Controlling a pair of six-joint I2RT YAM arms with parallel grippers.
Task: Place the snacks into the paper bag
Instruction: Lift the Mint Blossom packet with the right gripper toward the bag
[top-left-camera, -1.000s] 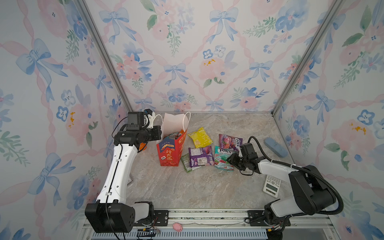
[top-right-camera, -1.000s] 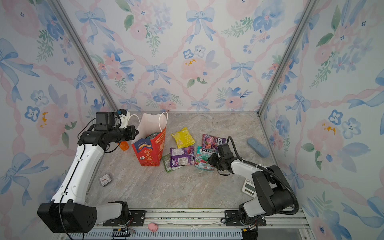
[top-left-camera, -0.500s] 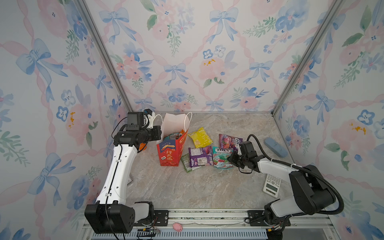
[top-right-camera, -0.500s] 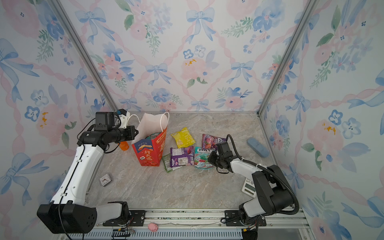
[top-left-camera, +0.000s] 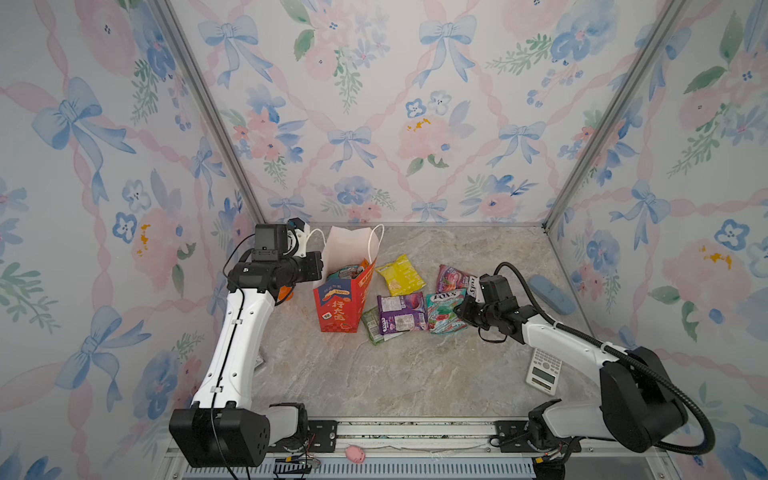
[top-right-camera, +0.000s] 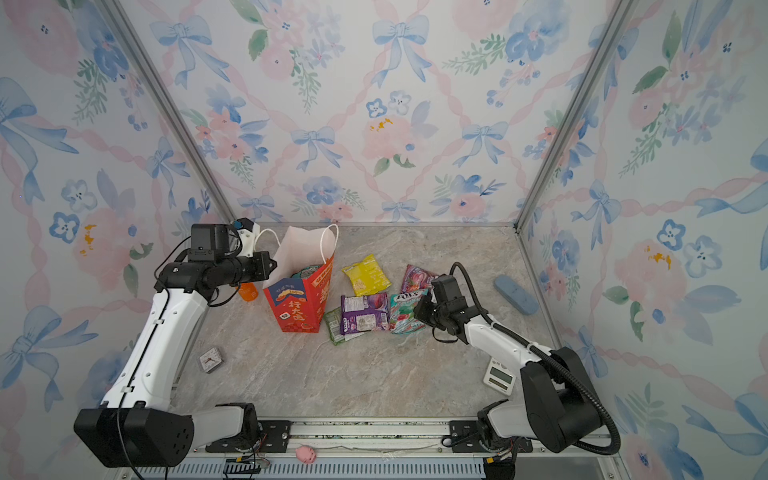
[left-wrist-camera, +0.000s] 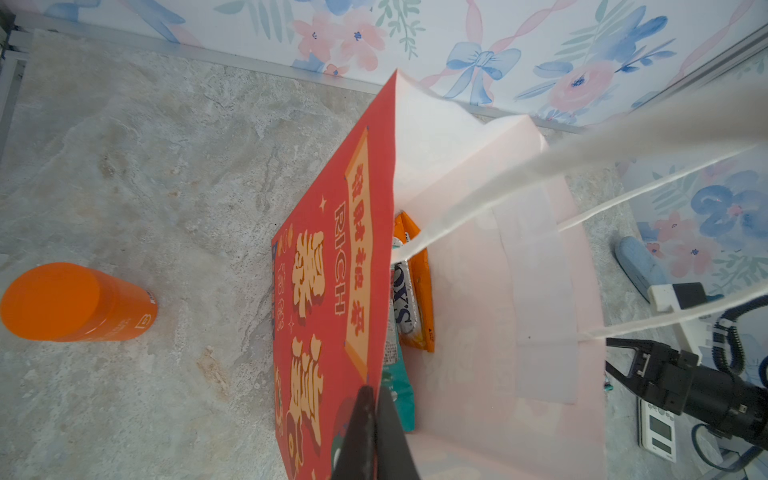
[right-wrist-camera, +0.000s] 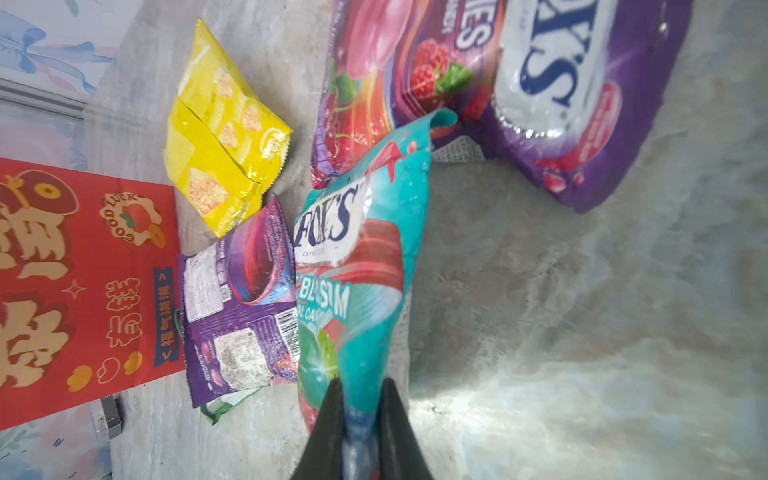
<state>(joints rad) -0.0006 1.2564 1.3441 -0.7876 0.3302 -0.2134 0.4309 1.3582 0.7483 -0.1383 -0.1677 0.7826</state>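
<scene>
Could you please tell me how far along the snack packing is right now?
Done: at least an orange packet and a teal-edged packet sit inside the paper bag, whose rim the left end effector pinches. In hand: the right end effector is shut on the teal FOX'S packet. Left: the yellow packet, purple packet, green packet and berry packet lie outside.

Bright, even, diffuse light; shadows faint. Top views sharp, fisheye bow at edges. Wrist cams: glare patch on tabletop (right-wrist-camera: 478, 399), paper bag handles (left-wrist-camera: 602, 149) v. blurred.
</scene>
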